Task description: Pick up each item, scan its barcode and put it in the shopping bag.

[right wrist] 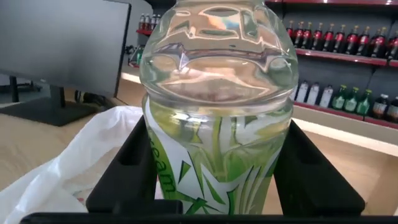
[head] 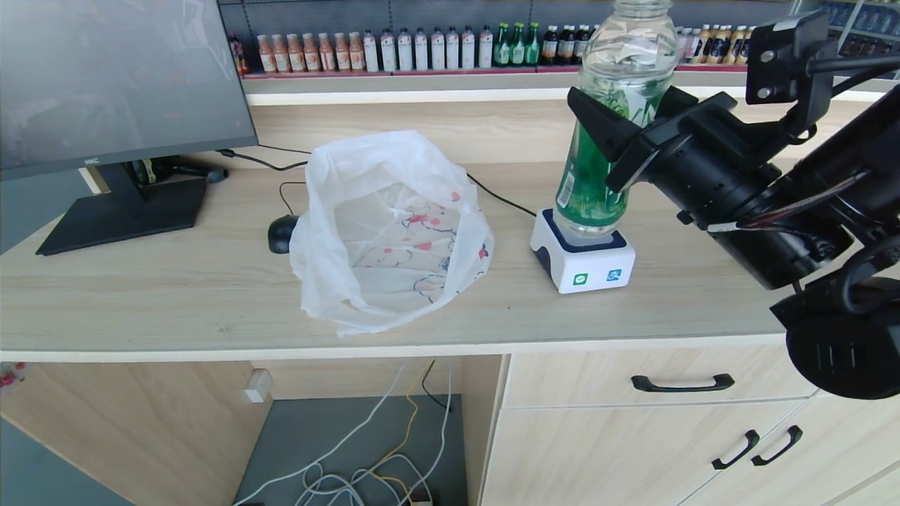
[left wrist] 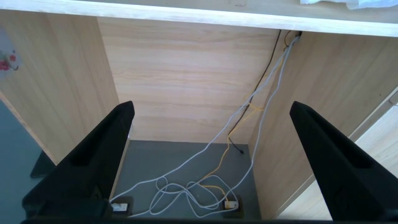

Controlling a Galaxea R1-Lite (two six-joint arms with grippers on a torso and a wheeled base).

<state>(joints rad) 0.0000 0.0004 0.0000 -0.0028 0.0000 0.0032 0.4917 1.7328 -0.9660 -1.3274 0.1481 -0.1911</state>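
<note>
Right gripper pinches the green-labelled bottle upright. The right wrist view shows its fingers flanking the label; the head view shows the base over the white scanner, near the open shopping bag. Left gripper hangs spread level with the counter top, facing cables.

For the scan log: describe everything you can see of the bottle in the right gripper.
The bottle is clear plastic with a ribbed, bulging shoulder and a green label with a leaf pattern wrapped round its lower body; the liquid inside looks clear. It stands upright, clamped at mid-body by the black right gripper. Its base is right over the white scanner on the wooden counter; whether it touches the scanner cannot be told.
</note>
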